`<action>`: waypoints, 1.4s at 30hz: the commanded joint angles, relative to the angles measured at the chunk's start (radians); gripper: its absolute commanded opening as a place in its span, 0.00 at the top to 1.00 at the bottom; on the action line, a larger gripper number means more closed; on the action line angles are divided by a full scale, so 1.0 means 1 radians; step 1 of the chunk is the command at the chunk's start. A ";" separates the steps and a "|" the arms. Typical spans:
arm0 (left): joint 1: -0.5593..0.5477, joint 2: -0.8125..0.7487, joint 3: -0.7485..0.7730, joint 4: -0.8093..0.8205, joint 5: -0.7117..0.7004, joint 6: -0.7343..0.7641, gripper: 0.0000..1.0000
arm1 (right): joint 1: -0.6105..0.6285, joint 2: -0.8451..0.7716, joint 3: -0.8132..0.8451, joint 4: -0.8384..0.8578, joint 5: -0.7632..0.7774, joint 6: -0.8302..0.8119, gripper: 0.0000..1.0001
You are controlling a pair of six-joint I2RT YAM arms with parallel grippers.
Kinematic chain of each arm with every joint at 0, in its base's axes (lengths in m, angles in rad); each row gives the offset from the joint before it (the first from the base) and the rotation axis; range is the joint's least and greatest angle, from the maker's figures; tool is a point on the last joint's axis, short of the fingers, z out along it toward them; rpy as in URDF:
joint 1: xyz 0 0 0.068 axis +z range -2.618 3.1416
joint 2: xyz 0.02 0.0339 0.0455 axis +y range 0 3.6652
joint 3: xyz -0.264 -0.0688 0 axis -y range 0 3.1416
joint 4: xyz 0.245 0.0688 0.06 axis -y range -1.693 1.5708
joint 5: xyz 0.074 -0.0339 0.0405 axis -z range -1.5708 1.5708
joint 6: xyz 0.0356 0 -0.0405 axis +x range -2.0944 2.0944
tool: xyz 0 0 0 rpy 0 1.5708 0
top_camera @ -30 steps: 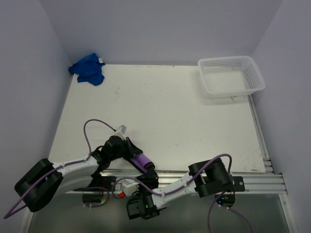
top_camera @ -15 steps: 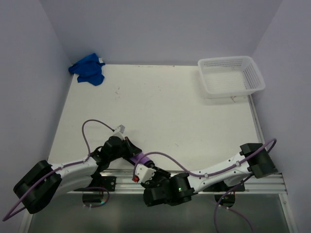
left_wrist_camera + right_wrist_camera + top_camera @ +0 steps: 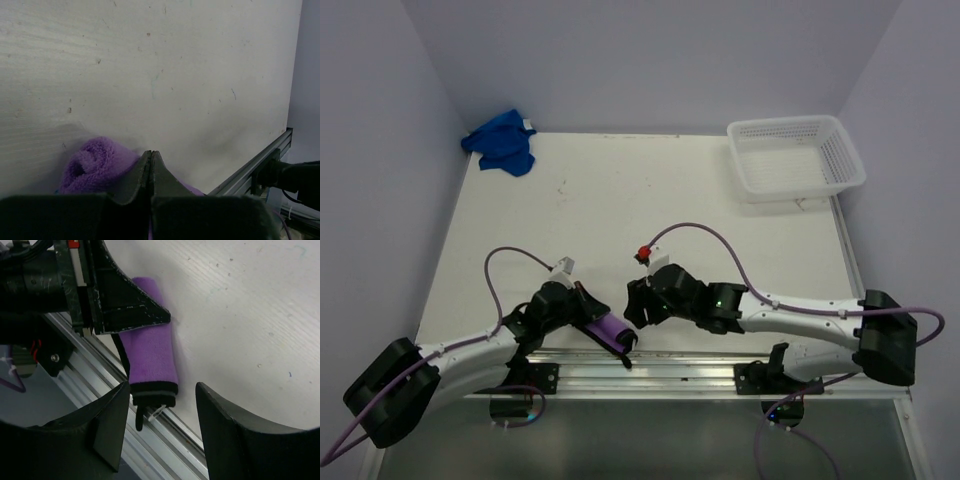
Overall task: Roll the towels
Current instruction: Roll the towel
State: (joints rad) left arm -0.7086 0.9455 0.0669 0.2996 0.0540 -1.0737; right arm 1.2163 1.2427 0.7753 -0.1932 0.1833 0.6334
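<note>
A purple towel (image 3: 609, 331), rolled into a tube with a black-edged end (image 3: 152, 392), lies by the table's near edge. My left gripper (image 3: 586, 306) is shut, its fingertips (image 3: 151, 154) pressing down on the roll (image 3: 94, 165); nothing shows between the fingers. My right gripper (image 3: 636, 309) hovers open over the roll's black end (image 3: 163, 386), fingers on either side and apart from it. The left gripper's dark fingers (image 3: 125, 302) cover the roll's far end. The blue towel (image 3: 502, 144) lies crumpled in the far left corner, away from both grippers.
A white mesh basket (image 3: 796, 157) stands at the far right corner. An aluminium rail (image 3: 720, 366) runs along the near edge, right beside the roll (image 3: 95, 371). Purple walls close in the left, back and right sides.
The right arm has swung up from below the near rail onto the table, reaching the roll's right side, with its jaws wider. The left gripper and the roll have stayed put.
</note>
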 commanded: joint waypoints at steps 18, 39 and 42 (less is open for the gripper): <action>-0.019 -0.017 -0.141 -0.040 -0.082 0.035 1.00 | -0.070 0.385 -0.014 0.291 -0.340 0.115 0.38; -0.020 -0.068 0.005 -0.123 -0.059 0.029 0.85 | 0.069 0.382 0.019 0.132 -0.052 0.061 0.83; -0.020 -0.077 0.076 -0.155 -0.060 0.032 0.77 | 0.107 0.374 0.039 0.087 0.030 0.060 0.85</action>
State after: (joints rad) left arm -0.7292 0.8749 0.0841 0.2169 0.0246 -1.0706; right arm 1.2812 1.6424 0.7952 0.0303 0.0879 0.7212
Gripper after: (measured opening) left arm 0.213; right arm 0.230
